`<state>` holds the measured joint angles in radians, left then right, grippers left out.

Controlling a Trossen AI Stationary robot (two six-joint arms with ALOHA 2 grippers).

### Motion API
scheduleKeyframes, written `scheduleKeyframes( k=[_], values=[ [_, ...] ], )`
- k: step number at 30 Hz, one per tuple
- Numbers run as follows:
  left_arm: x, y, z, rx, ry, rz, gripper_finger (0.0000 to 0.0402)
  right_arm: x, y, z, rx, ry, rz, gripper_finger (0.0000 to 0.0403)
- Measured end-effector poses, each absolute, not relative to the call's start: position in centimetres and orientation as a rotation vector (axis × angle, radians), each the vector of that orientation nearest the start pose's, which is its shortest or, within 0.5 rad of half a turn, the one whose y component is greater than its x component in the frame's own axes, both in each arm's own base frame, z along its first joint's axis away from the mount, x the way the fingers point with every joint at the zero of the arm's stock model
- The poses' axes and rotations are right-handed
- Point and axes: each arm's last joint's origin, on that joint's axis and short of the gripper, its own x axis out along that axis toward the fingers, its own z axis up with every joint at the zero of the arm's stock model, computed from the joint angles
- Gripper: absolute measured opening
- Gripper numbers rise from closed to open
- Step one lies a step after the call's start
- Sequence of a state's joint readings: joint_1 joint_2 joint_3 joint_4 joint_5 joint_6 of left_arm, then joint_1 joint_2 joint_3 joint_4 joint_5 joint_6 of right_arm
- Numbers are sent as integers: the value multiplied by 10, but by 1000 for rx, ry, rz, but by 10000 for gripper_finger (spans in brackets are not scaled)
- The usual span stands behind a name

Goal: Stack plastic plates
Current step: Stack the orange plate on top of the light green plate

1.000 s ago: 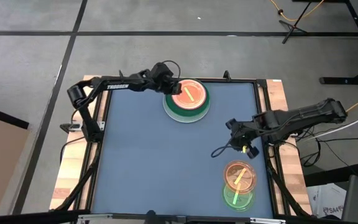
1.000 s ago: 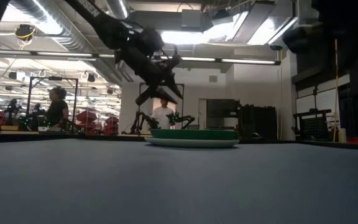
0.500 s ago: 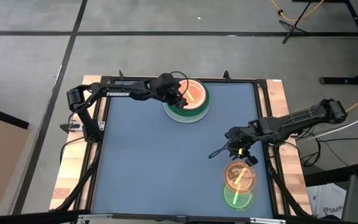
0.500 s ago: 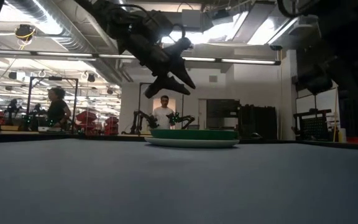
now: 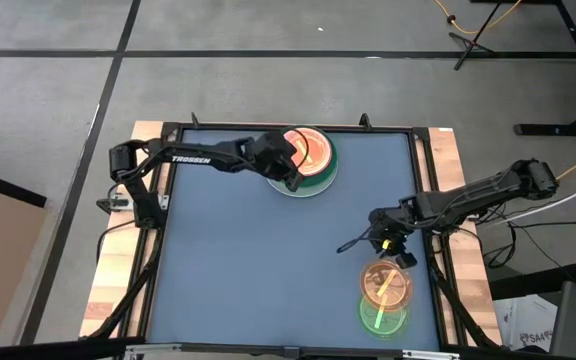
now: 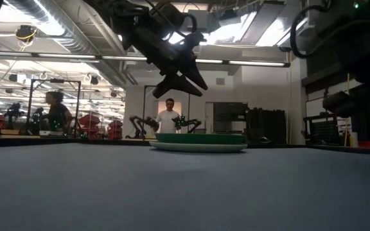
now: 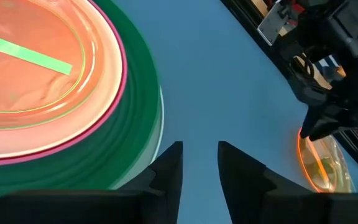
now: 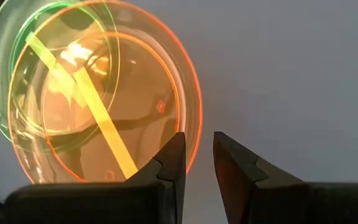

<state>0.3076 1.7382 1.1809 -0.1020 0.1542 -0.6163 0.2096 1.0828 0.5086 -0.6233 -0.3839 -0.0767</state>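
At the table's far middle stands a stack of plastic plates (image 5: 306, 160): a pale one at the bottom, a dark green one (image 7: 135, 118), a hot pink one, and a translucent pink one with a green stripe (image 7: 36, 68) on top. My left gripper (image 5: 291, 178) hovers open over the stack's near-left rim, well above it in the low view (image 6: 184, 80). Near the right front lies a translucent orange plate (image 5: 385, 284), overlapping a translucent green plate (image 5: 382, 318). My right gripper (image 5: 394, 250) hangs open just above the orange plate's far rim (image 8: 191, 99), with nothing between its fingers.
The blue mat (image 5: 258, 270) lies bare between the stack and the two small plates. A black frame (image 5: 423, 180) borders the table. People and other equipment show in the room beyond the far edge (image 6: 169, 119).
My left gripper has swung from the stack's far-left side toward the near edge along the stack's left rim, rolling as it went. My right gripper has come down and toward the near edge, closer to the orange plate, and has turned. No plate has moved.
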Motion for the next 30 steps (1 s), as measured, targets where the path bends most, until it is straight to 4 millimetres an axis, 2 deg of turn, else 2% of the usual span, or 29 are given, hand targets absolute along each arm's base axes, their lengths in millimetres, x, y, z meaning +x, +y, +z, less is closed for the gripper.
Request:
scheduleKeyframes(
  k=[8,19,30],
  values=[
    [364,108,226,-737,582,348,94,159,46,153,91,1175,592,74],
    [364,108,226,-736,582,349,94,159,45,152,76,1178,564,74],
    [364,108,226,-737,582,350,94,168,48,136,86,1244,575,74]
  ],
)
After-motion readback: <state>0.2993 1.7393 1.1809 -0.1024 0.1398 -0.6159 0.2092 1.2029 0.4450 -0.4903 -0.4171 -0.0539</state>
